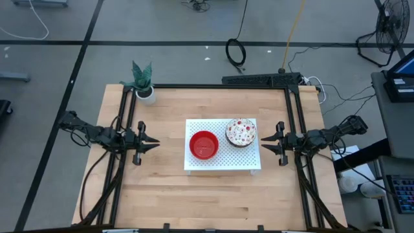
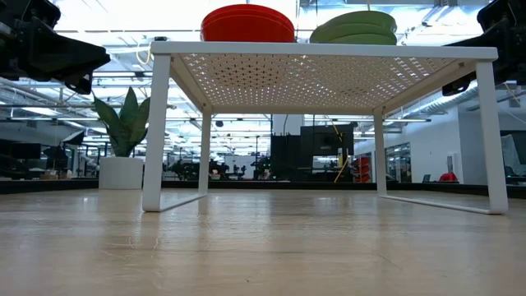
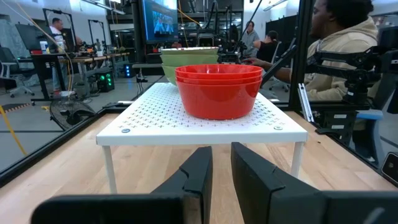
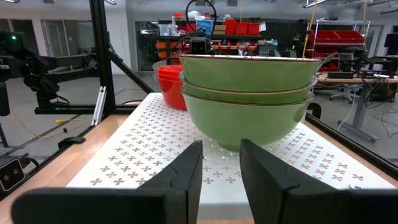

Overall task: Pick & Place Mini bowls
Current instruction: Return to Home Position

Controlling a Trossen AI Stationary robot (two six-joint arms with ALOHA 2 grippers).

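Note:
Two stacks of mini bowls stand on a raised white perforated board. The plain red stack is on the board's left half. The other stack, white with red speckles inside and green outside, sits toward the board's far right corner. My left gripper hovers left of the board, pointing at the red stack, with a narrow gap between its fingers. My right gripper hovers at the board's right edge, facing the green-sided stack, and is slightly open. Neither holds anything.
The board stands on thin white legs above the wooden table. A potted plant stands at the far left corner. Black frame rails run along the table's left, right and far sides. A person sits beyond the right side.

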